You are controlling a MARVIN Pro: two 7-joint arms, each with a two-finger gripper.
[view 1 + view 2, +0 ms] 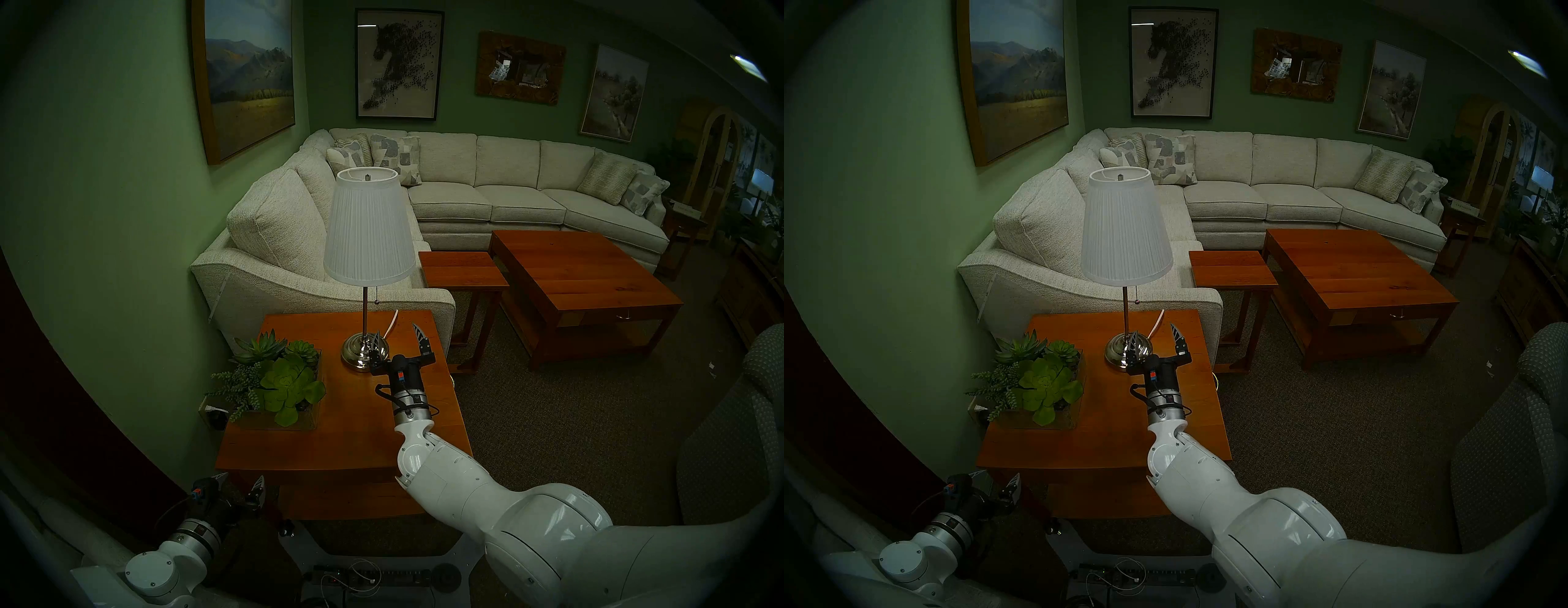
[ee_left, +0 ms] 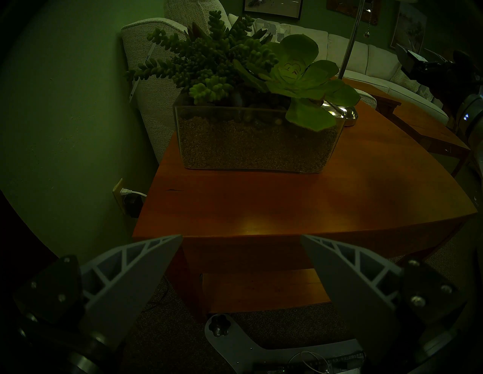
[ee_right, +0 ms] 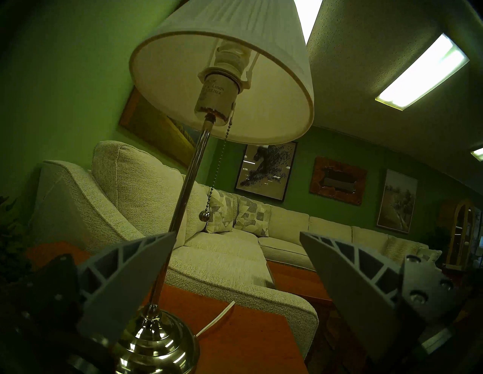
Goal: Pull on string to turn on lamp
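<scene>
The lamp (image 1: 369, 229) stands unlit on the wooden side table (image 1: 339, 433), with a white pleated shade, a thin pole and a silver domed base (image 1: 360, 354). The string (image 1: 376, 294), a thin beaded chain ending in a small ball, hangs just right of the pole below the shade; in the right wrist view the string (image 3: 215, 180) hangs free. My right gripper (image 1: 396, 333) is open and empty, low over the table beside the base, well below the ball. My left gripper (image 1: 239, 482) is open and empty, below the table's front left corner.
A glass planter of succulents (image 1: 275, 382) fills the table's left side. The lamp's white power cord (image 1: 392, 322) runs off the table's far edge. A cream sectional sofa (image 1: 424, 204) stands behind, a coffee table (image 1: 581, 280) to the right, the green wall at left.
</scene>
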